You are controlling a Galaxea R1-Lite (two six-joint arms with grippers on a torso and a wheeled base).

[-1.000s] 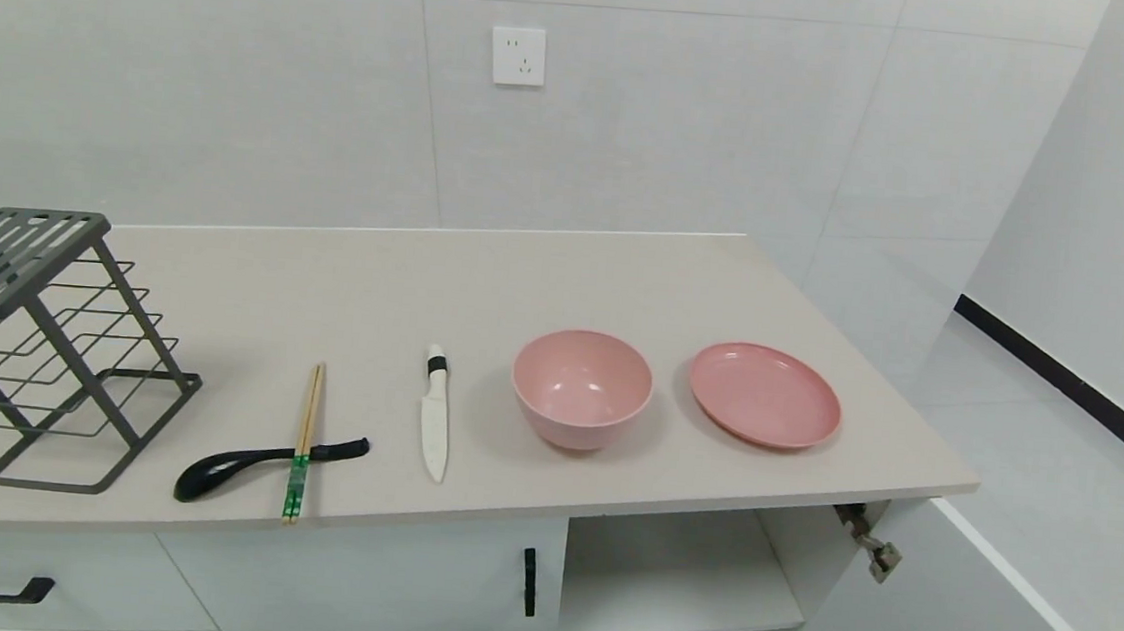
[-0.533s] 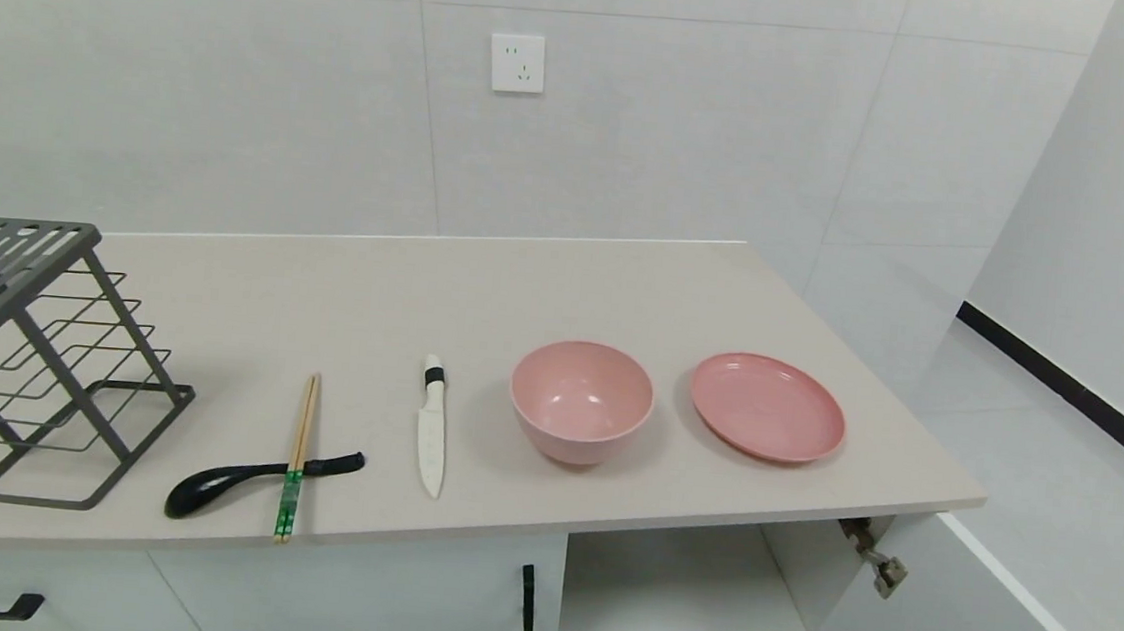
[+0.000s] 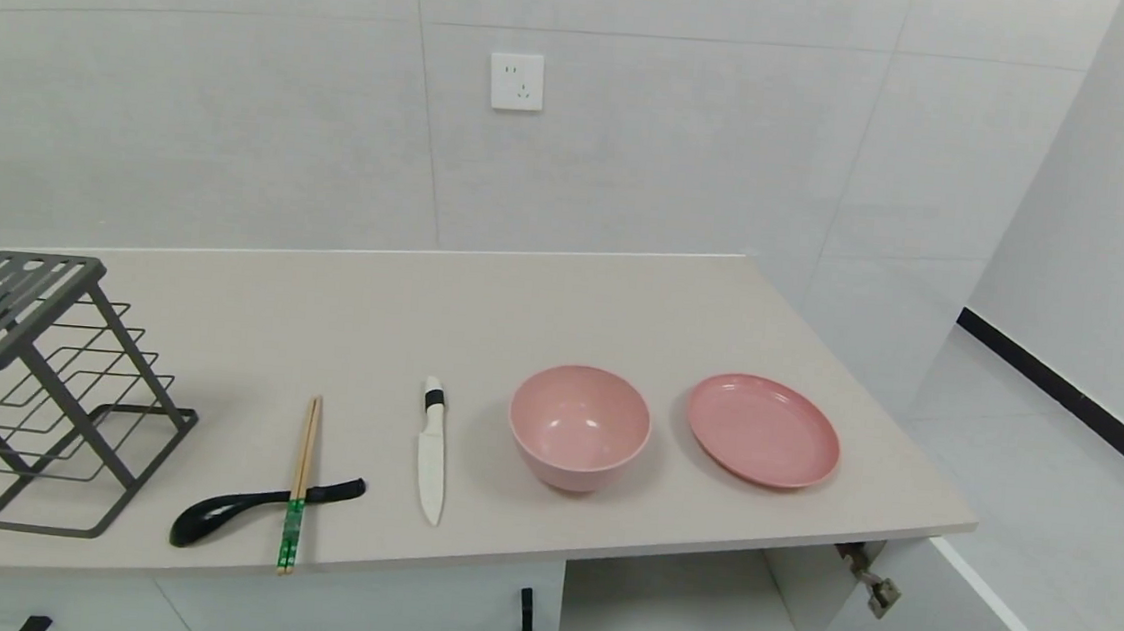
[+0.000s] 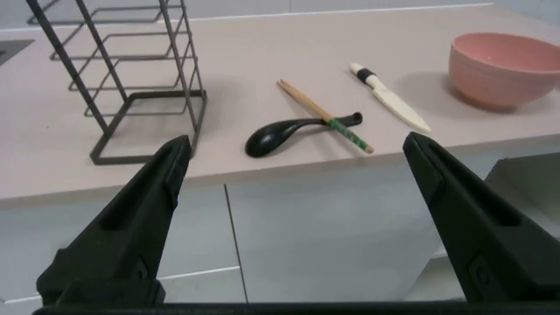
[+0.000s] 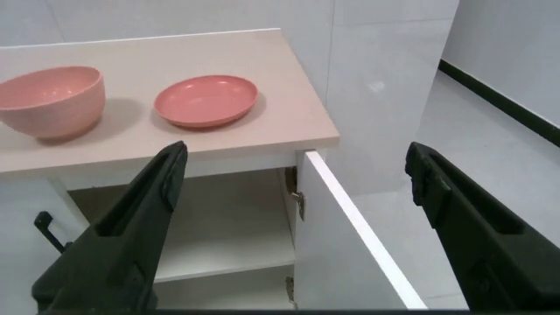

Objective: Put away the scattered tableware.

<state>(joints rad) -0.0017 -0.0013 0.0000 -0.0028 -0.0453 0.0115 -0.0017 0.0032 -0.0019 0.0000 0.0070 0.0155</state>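
Tableware scattered along the table's (image 3: 523,302) front edge.
The pink bowl (image 3: 579,425) and pink plate (image 3: 763,430) sit side by side near the front right corner. Leftward lie a knife (image 3: 431,451), then chopsticks (image 3: 299,483) across a black spoon (image 3: 256,507), and a wire rack (image 3: 34,394) toward the left edge. The left gripper (image 4: 295,147) and right gripper (image 5: 295,153) have fingers wide apart.

Bright even light, soft shadows left of bowl (image 3: 579,427), edges slightly bowed
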